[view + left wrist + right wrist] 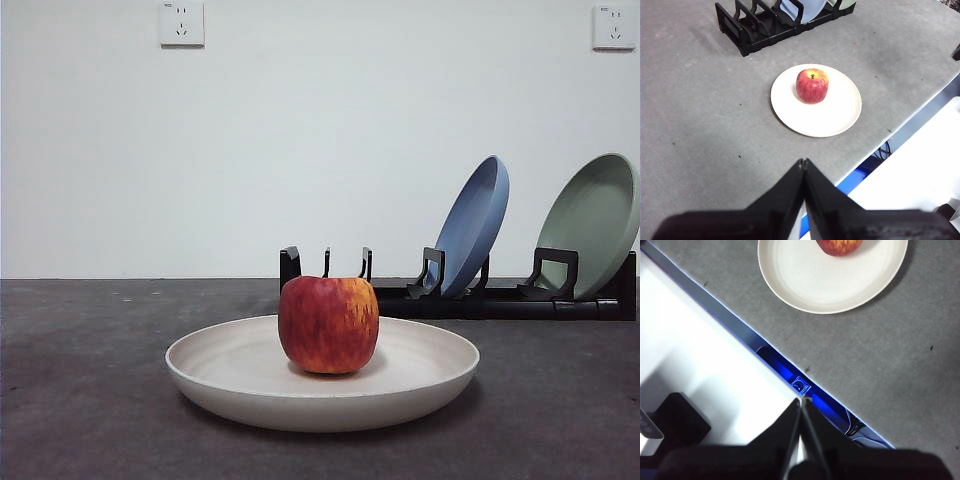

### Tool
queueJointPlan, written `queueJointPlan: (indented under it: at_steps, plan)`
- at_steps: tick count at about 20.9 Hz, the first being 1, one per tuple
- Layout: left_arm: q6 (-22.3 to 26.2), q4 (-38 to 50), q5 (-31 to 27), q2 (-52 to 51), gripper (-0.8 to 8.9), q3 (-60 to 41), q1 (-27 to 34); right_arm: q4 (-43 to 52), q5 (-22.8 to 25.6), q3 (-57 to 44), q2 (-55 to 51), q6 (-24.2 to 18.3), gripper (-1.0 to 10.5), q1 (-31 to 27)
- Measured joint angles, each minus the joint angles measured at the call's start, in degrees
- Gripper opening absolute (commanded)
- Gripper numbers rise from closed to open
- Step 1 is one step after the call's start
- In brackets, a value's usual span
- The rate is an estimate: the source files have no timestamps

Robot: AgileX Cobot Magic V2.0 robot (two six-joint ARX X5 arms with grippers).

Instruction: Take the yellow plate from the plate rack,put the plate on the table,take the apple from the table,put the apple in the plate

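The cream yellow plate (250, 385) (835, 112) (815, 280) lies flat on the dark grey table (80, 400). The red and yellow apple (328, 324) (812, 85) (839, 246) stands upright in the plate's middle. Behind it the black plate rack (470, 295) (755, 25) has its near slots bare. My left gripper (803, 162) is shut with nothing in it, held high near the table's front edge, well short of the plate. My right gripper (801, 401) is shut too, hanging over the table's edge, apart from the plate. Neither arm shows in the front view.
A blue plate (472, 224) (792, 6) and a pale green plate (593, 222) lean in the rack's right slots. The table's front edge (790, 365) runs close to the plate, with blue-lit gear and a white floor below.
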Motion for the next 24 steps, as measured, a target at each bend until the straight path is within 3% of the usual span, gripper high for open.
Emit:
queueJointPlan:
  at_steps: [5, 17, 24]
  plan:
    - [0.0, 0.0, 0.0, 0.0, -0.04, 0.0, 0.0, 0.0, 1.0, 0.0, 0.3, 0.8, 0.0, 0.0]
    - [0.2, 0.0, -0.1, 0.0, -0.04, 0.0, 0.0, 0.0, 13.9, 0.0, 0.7, 0.8, 0.0, 0.0]
    - [4.0, 1.0, -5.2, 0.4, -0.04, 0.0, 0.0, 0.0, 19.0, 0.0, 0.7, 0.8, 0.0, 0.0]
